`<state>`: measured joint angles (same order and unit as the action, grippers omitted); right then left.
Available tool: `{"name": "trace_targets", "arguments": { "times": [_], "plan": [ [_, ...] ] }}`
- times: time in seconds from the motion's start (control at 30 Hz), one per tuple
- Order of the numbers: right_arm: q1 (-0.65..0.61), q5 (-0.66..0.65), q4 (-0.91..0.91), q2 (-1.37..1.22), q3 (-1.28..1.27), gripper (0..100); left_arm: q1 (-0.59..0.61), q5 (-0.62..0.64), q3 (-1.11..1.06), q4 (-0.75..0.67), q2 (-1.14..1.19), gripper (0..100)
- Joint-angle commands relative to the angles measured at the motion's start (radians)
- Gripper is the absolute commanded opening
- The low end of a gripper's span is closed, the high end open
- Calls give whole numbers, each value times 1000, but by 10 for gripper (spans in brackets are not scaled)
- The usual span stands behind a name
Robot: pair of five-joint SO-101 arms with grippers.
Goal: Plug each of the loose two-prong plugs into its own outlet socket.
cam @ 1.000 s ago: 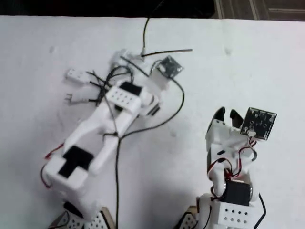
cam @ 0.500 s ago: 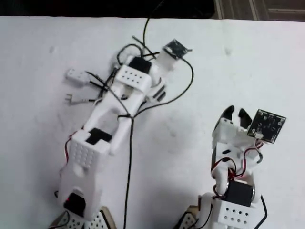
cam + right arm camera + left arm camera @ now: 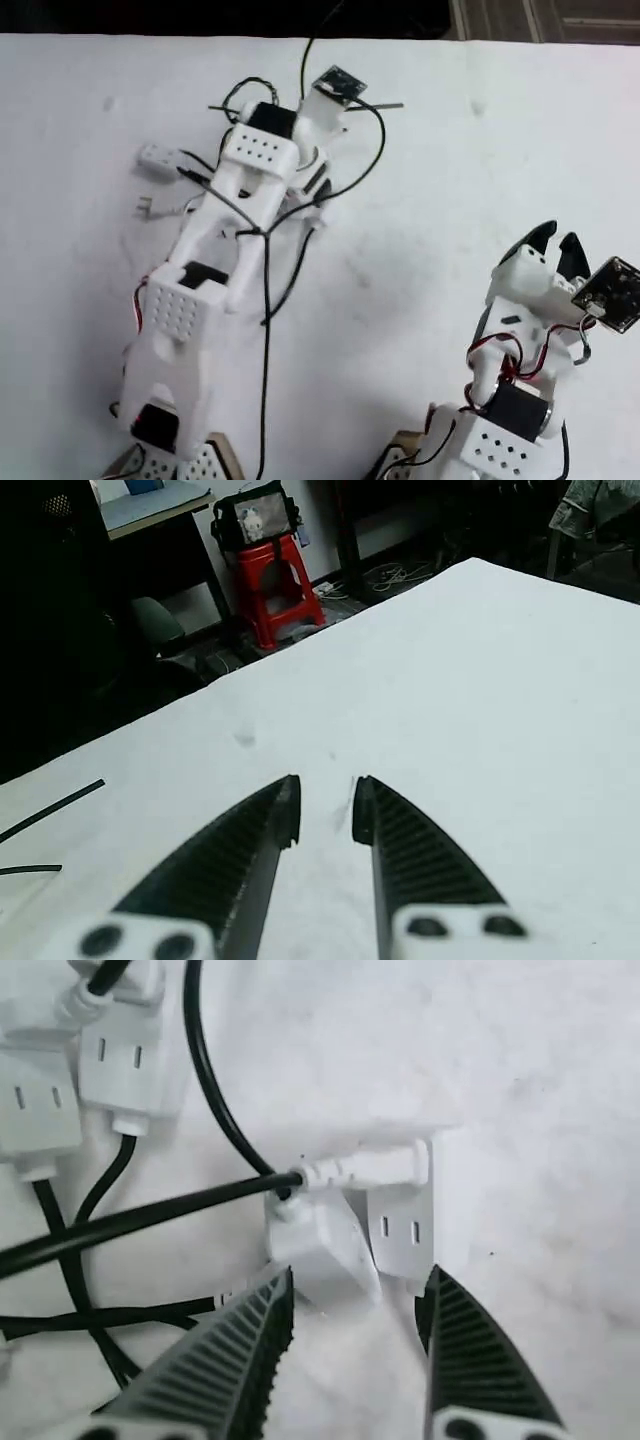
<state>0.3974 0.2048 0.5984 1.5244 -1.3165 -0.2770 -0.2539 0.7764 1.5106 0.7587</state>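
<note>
Three white plastic sockets are seen in the left wrist view, each a smooth rectangular block cut with a pair of narrow slots. The nearest socket [image 3: 400,1228] is framed by the dark, ribbed, wedge-shaped fingers [image 3: 245,1350] of the left gripper [image 3: 360,1282]. Its jaws are spread wide to either side and nothing is clamped. A white moulded cable end [image 3: 340,1172] is laid against that socket, with round black cables [image 3: 150,1215] running off from it. The second socket [image 3: 128,1072] and third socket [image 3: 35,1105] are set side by side farther off.

In the high view a loose two-prong plug [image 3: 150,206] with thin prongs is found on the matt white table [image 3: 450,150], near a small white block [image 3: 160,158]. The right gripper [image 3: 325,795] is held over bare table, well apart from the plugs, its ribbed jaws parted by a narrow gap and nothing gripped
</note>
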Motion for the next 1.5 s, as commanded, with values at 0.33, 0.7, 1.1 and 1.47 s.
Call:
{"name": "trace_targets", "arguments": {
  "times": [0.33, 0.7, 1.1, 1.47],
  "plan": [
    [-189, -83, 64, -4, 3, 91, 286, 9, 32, 196, -438, 218],
    [-268, -132, 93, -5, 0, 91, 582, -252, 31, 189, -272, 258],
    [-302, -133, 90, -5, -15, 91, 590, -411, 35, -87, 5, 294],
    [-306, -133, 85, -5, -25, 91, 578, -278, 37, -302, 96, 298]
  ]
}}
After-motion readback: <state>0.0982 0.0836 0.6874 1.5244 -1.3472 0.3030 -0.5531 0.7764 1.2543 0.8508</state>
